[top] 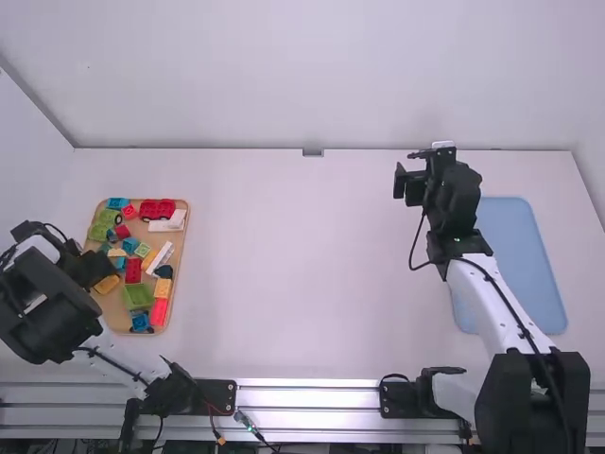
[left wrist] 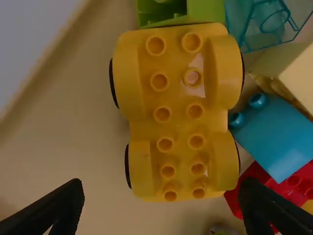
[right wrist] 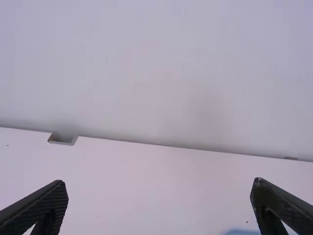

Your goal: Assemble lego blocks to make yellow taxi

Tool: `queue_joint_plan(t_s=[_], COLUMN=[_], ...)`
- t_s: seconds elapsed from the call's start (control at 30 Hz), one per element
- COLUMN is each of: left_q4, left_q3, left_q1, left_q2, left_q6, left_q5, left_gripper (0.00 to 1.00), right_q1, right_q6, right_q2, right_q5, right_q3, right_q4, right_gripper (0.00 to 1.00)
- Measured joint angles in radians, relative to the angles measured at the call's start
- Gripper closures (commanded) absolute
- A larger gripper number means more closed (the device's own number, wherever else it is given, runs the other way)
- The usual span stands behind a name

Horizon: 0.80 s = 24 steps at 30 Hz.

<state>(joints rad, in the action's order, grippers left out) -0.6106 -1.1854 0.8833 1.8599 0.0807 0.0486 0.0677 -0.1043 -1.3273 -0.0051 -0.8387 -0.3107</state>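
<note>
Just beyond my left fingers, spread wide, lay the yellow car base; my right fingers gaped toward the wall.

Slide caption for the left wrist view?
Open black two-finger left gripper above a yellow, studded plastic car base on a tan tray.

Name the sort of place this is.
Probably a robotics lab or test station: two black-and-white robot arms stand by a silver metal rail at a white table, with colourful plastic blocks on a tan tray.
</note>
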Motion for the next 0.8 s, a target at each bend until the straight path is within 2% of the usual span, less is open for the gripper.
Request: queue_joint_plan(t_s=[0.53, 0.8], left_q4=[0.068, 0.171], left_q3=[0.04, 0.098], left_q1=[-0.002, -0.002], left_q2=[0.002, 0.002], left_q6=[0.008, 0.014], left_q5=[0.005, 0.007], left_gripper=[0.17, 0.19], right_q1=[0.0, 0.0], right_q6=[-0.002, -0.001], right_q2=[0.0, 0.0], right_q5=[-0.02, -0.025], right_q3=[0.0, 0.0], right_q4=[0.0, 0.0], right_gripper=[0.01, 0.01])
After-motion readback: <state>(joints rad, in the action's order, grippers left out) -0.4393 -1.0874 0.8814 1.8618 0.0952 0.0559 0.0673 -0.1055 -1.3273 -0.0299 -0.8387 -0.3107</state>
